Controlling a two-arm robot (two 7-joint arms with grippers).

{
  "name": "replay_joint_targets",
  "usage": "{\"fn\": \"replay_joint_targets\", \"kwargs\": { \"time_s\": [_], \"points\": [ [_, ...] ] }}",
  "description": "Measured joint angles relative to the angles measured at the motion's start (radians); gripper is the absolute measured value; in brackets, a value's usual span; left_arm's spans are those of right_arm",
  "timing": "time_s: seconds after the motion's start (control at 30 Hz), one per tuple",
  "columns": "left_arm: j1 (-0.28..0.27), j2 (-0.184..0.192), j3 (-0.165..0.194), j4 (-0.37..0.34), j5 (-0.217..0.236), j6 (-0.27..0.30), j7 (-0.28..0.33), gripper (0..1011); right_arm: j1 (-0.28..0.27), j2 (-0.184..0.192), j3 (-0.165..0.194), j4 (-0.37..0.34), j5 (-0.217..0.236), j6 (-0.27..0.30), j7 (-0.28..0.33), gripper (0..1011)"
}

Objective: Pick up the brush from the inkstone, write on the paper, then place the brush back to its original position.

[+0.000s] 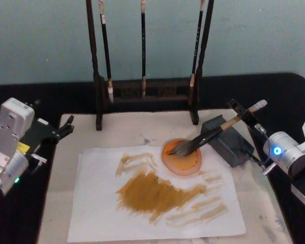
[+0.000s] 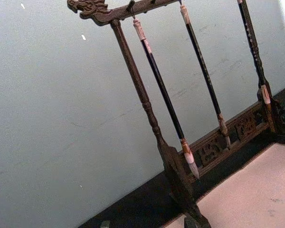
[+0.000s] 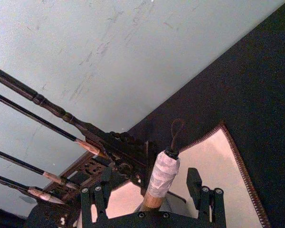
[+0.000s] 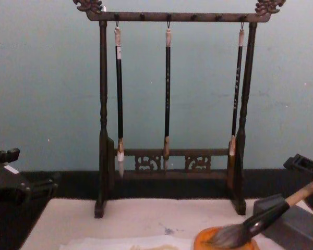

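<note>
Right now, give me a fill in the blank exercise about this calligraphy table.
The brush has its tuft lying in the ___ dish.
___ thin brushes hang from the rack.
The open right gripper straddles the brush's ___.
The left gripper sits beside the mat, at its ___ edge.
Missing words: orange, three, handle, left.

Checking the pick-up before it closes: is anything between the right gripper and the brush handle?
Nothing visible. The right gripper is open, its fingers flanking the brush at the handle end. The handle leans on the grey block, tuft in the orange dish. The left gripper is parked at the table's left.
</note>
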Motion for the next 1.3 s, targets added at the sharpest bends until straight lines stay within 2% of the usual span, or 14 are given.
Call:
{"fn": "replay_joint_targets", "kwargs": {
  "time_s": [0.33, 0.43, 0.8, 0.83, 0.93, 0.97, 1.2, 1.23, 1.27, 1.3],
  "points": [
    [0.000, 0.000, 0.000, 0.000, 0.000, 0.000, 0.000, 1010, -0.001, -0.002, 0.003, 0.000, 0.000, 0.002, -0.003, 1000],
    [0.000, 0.000, 0.000, 0.000, 0.000, 0.000, 0.000, 1010, -0.001, -0.003, 0.004, 0.000, 0.000, 0.003, -0.004, 959],
    [0.000, 0.000, 0.000, 0.000, 0.000, 0.000, 0.000, 1010, -0.002, -0.004, 0.005, -0.001, -0.001, 0.004, -0.006, 672],
    [0.000, 0.000, 0.000, 0.000, 0.000, 0.000, 0.000, 1010, -0.002, -0.004, 0.005, -0.001, -0.001, 0.004, -0.006, 604],
    [0.000, 0.000, 0.000, 0.000, 0.000, 0.000, 0.000, 1009, -0.002, -0.004, 0.005, -0.001, -0.001, 0.004, -0.006, 546],
    [0.000, 0.000, 0.000, 0.000, 0.000, 0.000, 0.000, 1010, -0.002, -0.004, 0.005, -0.001, -0.001, 0.005, -0.006, 480],
    [0.000, 0.000, 0.000, 0.000, 0.000, 0.000, 0.000, 1010, -0.002, -0.004, 0.006, -0.001, -0.001, 0.005, -0.007, 266],
    [0.000, 0.000, 0.000, 0.000, 0.000, 0.000, 0.000, 1010, -0.002, -0.004, 0.006, -0.001, -0.001, 0.005, -0.007, 266],
    [0.000, 0.000, 0.000, 0.000, 0.000, 0.000, 0.000, 1009, -0.002, -0.004, 0.006, -0.001, -0.001, 0.005, -0.007, 199],
    [0.000, 0.000, 0.000, 0.000, 0.000, 0.000, 0.000, 1010, -0.002, -0.004, 0.006, -0.001, -0.001, 0.005, -0.007, 181]
  ]
}}
